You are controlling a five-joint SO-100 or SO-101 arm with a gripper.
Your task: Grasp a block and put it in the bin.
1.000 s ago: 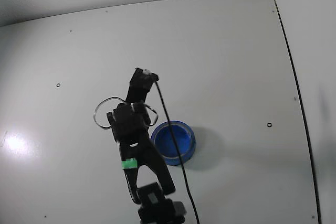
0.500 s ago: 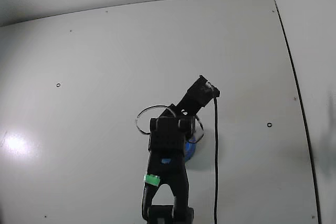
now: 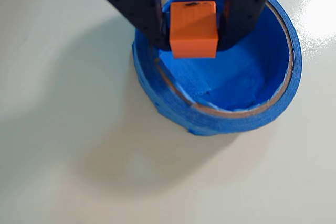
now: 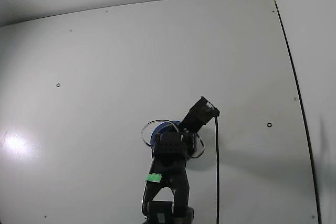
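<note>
Block (image 3: 193, 30) clamped between the jaws above the bin (image 3: 231, 114).

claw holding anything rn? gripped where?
Yes: the claw grips the block by its two opposite side faces, above the bin.
</note>
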